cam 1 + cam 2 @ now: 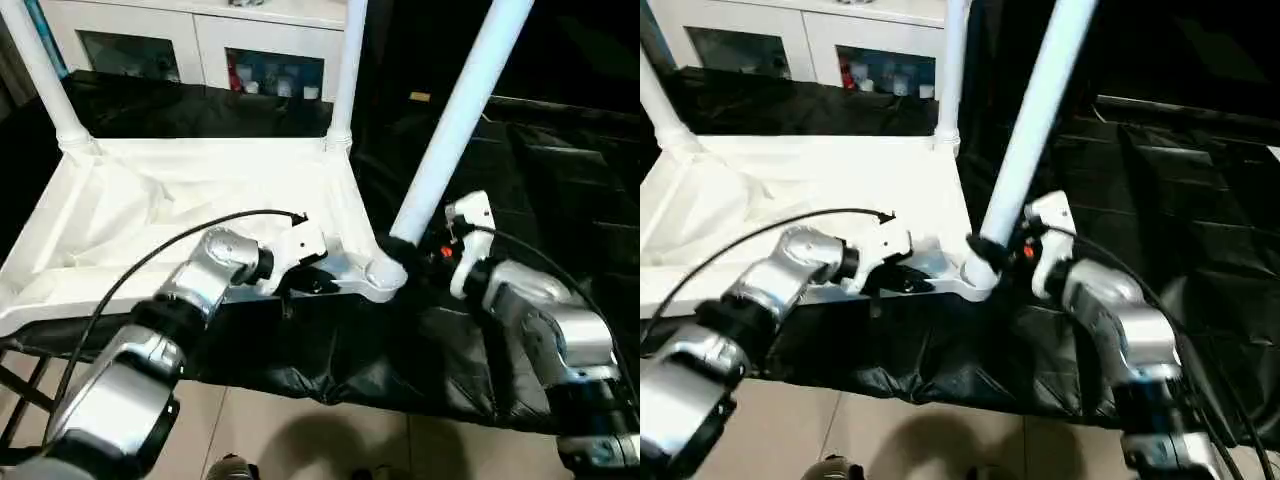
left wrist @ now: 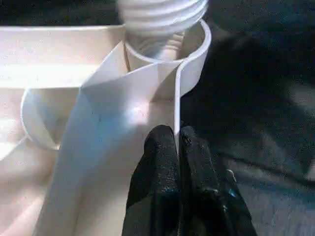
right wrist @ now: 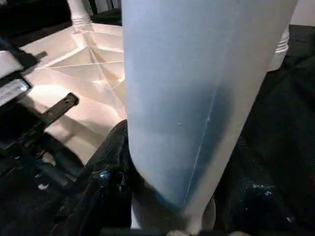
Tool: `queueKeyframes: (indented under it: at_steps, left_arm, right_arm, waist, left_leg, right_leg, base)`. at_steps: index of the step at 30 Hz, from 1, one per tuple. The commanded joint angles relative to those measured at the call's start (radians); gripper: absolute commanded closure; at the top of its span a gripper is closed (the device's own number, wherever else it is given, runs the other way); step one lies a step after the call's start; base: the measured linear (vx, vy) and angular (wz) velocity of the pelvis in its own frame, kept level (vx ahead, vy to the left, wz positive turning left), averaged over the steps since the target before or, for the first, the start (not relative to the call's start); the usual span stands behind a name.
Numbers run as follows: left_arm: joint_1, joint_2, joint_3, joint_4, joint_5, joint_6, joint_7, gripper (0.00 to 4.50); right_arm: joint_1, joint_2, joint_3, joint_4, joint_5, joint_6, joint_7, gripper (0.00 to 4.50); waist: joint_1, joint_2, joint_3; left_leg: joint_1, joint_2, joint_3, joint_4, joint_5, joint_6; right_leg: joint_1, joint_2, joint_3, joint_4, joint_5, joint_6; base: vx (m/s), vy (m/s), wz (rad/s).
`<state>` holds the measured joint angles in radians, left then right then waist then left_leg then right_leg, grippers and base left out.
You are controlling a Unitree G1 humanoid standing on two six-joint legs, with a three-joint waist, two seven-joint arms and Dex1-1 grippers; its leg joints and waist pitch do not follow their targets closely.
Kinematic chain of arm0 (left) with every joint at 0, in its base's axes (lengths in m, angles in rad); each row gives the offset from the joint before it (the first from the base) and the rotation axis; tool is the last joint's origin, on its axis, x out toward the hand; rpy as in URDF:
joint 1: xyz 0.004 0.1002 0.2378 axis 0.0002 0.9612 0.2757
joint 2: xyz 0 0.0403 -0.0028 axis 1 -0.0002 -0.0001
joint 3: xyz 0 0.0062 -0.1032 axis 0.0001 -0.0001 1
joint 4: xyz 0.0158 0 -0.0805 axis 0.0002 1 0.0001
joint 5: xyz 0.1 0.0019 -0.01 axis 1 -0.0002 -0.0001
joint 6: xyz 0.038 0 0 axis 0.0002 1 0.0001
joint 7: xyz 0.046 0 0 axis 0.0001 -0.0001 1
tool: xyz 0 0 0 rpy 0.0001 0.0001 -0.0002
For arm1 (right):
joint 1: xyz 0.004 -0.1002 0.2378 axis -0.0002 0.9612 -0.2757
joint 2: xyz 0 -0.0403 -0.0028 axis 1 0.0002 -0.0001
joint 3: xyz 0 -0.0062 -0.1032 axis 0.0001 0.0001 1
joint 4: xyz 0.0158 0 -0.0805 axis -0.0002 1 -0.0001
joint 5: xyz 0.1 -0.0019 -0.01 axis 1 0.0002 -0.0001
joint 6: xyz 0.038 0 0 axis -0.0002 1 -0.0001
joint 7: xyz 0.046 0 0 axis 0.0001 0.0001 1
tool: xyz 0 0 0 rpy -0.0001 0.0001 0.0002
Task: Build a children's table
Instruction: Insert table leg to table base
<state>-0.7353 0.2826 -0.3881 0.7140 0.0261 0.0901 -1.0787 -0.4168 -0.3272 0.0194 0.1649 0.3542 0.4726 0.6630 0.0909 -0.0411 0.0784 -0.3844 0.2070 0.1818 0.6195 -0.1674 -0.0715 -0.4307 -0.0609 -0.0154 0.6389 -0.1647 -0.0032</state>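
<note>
The children's table top (image 1: 150, 210) lies upside down on a black cloth, its ribbed underside facing up. Two white legs stand upright in its far corners, one at the far left (image 1: 45, 75) and one at the far right (image 1: 345, 80). A third leg (image 1: 460, 120) leans to the right, with its ridged collar (image 2: 162, 12) just above the near right socket (image 2: 194, 54). My right gripper (image 1: 402, 250) is shut on this leaning leg just above the socket. Beside that socket, my left gripper (image 2: 177, 140) is shut on the table top's thin near rim.
A white cabinet (image 1: 200, 45) with glass doors stands behind the table top. The black cloth (image 1: 330, 360) hangs over the near edge above a tiled floor. More black-covered surface (image 1: 560, 170) lies to the right.
</note>
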Motion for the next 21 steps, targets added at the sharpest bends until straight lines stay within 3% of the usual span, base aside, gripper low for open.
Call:
queueKeyframes:
  at_steps: [1,4,6,7,8,15,21]
  left_arm:
    - [0.045,-0.015,-0.001,-0.019,0.002,-0.016,0.024,4.50]
    - [0.051,-0.012,0.005,-0.014,0.007,-0.034,0.040,4.50]
    - [0.051,-0.008,0.008,-0.015,0.001,-0.024,0.032,4.50]
    - [0.048,-0.001,0.010,-0.008,0.003,-0.023,0.031,4.05]
    - [0.048,0.000,0.011,-0.007,0.003,-0.024,0.032,3.93]
    - [0.036,0.023,0.025,0.028,0.035,-0.058,0.059,3.89]
    - [-0.008,0.020,0.040,0.094,0.025,-0.070,0.028,3.87]
  right_arm:
    - [-0.015,-0.005,0.007,0.011,-0.008,-0.015,0.004,2.64]
    - [-0.015,-0.006,0.015,0.014,-0.010,-0.011,0.013,2.64]
    - [-0.014,-0.006,0.017,0.013,-0.010,-0.010,0.015,2.64]
    - [-0.012,-0.005,0.019,0.013,-0.012,-0.011,0.018,2.64]
    - [-0.011,-0.005,0.019,0.013,-0.013,-0.011,0.018,2.64]
    - [-0.011,-0.005,0.026,0.030,-0.026,-0.029,0.027,2.64]
    - [-0.009,-0.011,0.026,0.029,-0.029,-0.032,0.032,2.64]
  waist:
    - [0.002,-0.008,-0.085]
    - [0.003,-0.007,-0.084]
    - [0.003,-0.006,-0.085]
    - [0.003,-0.006,-0.085]
    - [0.003,-0.005,-0.085]
    - [0.002,-0.004,-0.084]
    - [0.000,-0.004,-0.080]
  left_leg:
    - [0.016,0.010,-0.003,-0.073,-0.234,-0.016]
    - [0.017,0.010,-0.005,-0.075,-0.240,-0.017]
    - [0.017,0.010,-0.005,-0.075,-0.241,-0.020]
    - [0.017,0.010,-0.005,-0.076,-0.241,-0.019]
    - [0.017,0.011,-0.005,-0.076,-0.243,-0.020]
    - [0.018,0.009,-0.005,-0.077,-0.263,-0.024]
    - [0.019,0.007,-0.008,-0.078,-0.297,-0.031]
  right_leg:
    - [0.058,-0.060,0.024,-0.089,-0.291,-0.183]
    - [0.056,-0.060,0.024,-0.092,-0.329,-0.157]
    - [0.055,-0.060,0.024,-0.090,-0.316,-0.159]
    - [0.055,-0.060,0.024,-0.089,-0.308,-0.162]
    - [0.055,-0.060,0.024,-0.089,-0.307,-0.164]
    - [0.053,-0.060,0.024,-0.093,-0.325,-0.159]
    - [0.049,-0.061,0.022,-0.105,-0.433,-0.125]
  base:
    - [0.000,0.000,0.00]
    - [0.000,0.000,0.00]
    - [0.000,0.000,0.00]
    - [0.000,0.000,0.00]
    - [0.000,0.000,0.00]
    - [0.000,0.000,0.00]
    - [0.000,0.000,0.00]
